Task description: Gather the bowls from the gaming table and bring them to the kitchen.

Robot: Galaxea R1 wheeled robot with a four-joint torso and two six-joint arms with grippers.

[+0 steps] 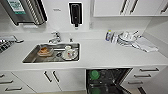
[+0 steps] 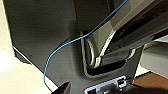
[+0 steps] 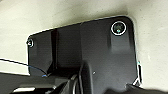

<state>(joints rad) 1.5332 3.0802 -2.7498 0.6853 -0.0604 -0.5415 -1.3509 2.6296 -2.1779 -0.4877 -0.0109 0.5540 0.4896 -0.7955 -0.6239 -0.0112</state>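
I face the kitchen: a white countertop (image 1: 100, 53) with a steel sink (image 1: 32, 58) set into it. Below the counter the dishwasher (image 1: 110, 81) stands open. A green bowl (image 1: 94, 74) lies in its dark rack, and another green round shape (image 1: 94, 90) sits lower down at the picture's edge. In the sink lie an orange-brown bowl-like dish (image 1: 45, 51) and white crockery (image 1: 70, 53). Both wrist views look at my own dark body panels over pale floor, and whether either gripper is open or shut cannot be made out.
A faucet (image 1: 55, 37) stands behind the sink. A bottle (image 1: 108, 35), stacked white dishes (image 1: 127, 37) and a cloth (image 1: 146, 45) lie at the counter's right. A black soap dispenser (image 1: 75, 13) and a towel dispenser (image 1: 25, 11) hang on the wall. A blue cable (image 2: 65, 45) crosses the left wrist view.
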